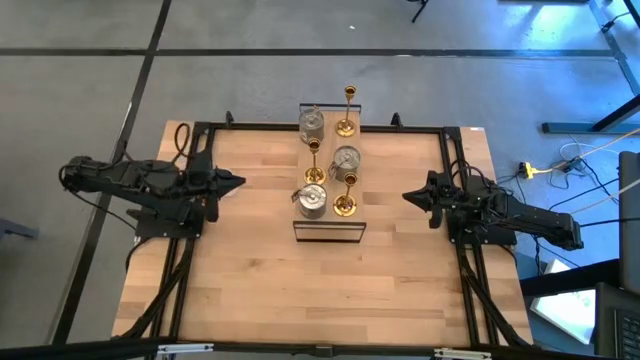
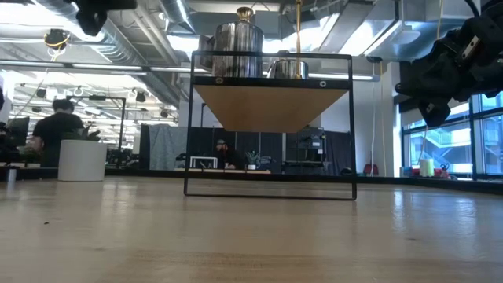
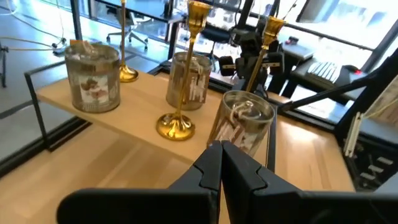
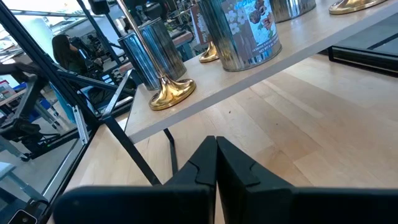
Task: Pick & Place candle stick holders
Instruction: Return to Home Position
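Three slim gold candlesticks (image 1: 344, 200) and three squat silver holders (image 1: 311, 200) stand by their bases on a narrow wooden shelf with a black frame (image 1: 328, 232) at the table's middle. In the left wrist view the nearest silver holder (image 3: 242, 121) and a gold candlestick (image 3: 177, 121) stand just ahead of my left gripper (image 3: 221, 148). My left gripper (image 1: 237, 182) hovers shut at the table's left, pointing at the shelf. At the table's right my right gripper (image 1: 408, 197) is shut too, with a gold base (image 4: 171, 93) and a silver holder (image 4: 252, 31) on the shelf ahead of its fingertips (image 4: 216, 142).
The shelf (image 2: 271, 102) stands raised on thin black legs, with open space under its top. Bare wooden table (image 1: 320, 290) lies between the shelf and the near edge. A white pot (image 2: 82, 159) shows at the left in the low view. People sit in the room behind.
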